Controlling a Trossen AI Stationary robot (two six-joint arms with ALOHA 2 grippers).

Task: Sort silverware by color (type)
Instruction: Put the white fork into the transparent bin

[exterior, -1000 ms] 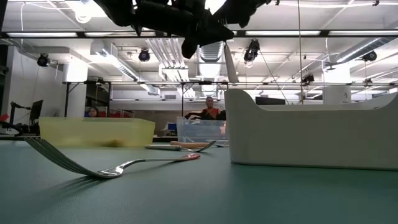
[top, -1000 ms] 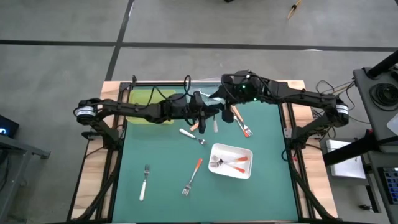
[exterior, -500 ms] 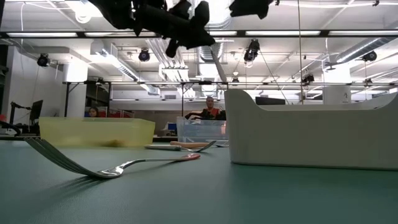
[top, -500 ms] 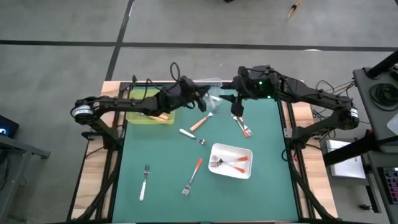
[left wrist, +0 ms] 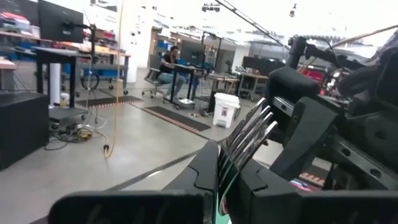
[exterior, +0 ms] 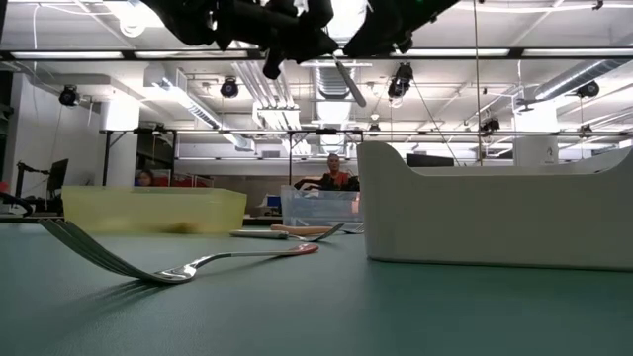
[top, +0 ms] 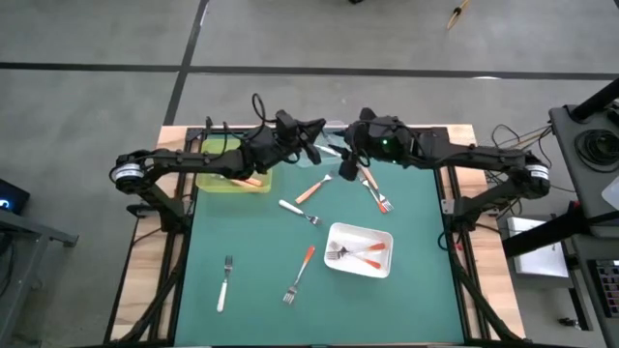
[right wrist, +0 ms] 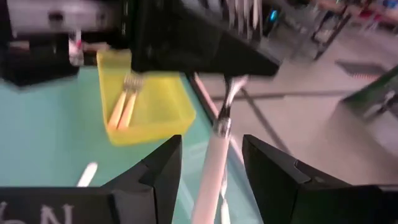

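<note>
My left gripper (left wrist: 227, 171) is held high over the table's far middle, shut on a white-handled fork (exterior: 351, 84). The fork's tines (left wrist: 249, 134) stick out past its fingers. My right gripper (right wrist: 211, 165) faces it, open. Its fingers (right wrist: 155, 171) stand on either side of the fork's white handle (right wrist: 210, 168) with a gap on each side. In the high view the two grippers (top: 314, 135) (top: 346, 166) nearly meet. More forks lie flat on the green mat: tan-handled (top: 309, 188), white (top: 300, 211) (top: 224, 282) and red-orange (top: 300, 273) (top: 377, 193). My left gripper pinches the fork between its two fingers at the base of the metal head (left wrist: 224, 165), where the neck (right wrist: 230, 93) comes out below them. The fingers reach out about level from the table's left side. The fork hangs clear of the table, slanted, handle end lower.
A yellow tray (top: 218, 179) with tan-handled forks stands at the far left of the mat. A white tray (top: 360, 266) holds red-orange forks near the middle right. A clear bin (exterior: 321, 206) sits at the far edge. People sit in the room beyond.
My left gripper has risen with the fork and moved toward the far edge, tipping up from a slant to about level, so the fork has swung up with it. My right gripper has moved a little toward the far edge, and its open fingers now straddle the handle.
</note>
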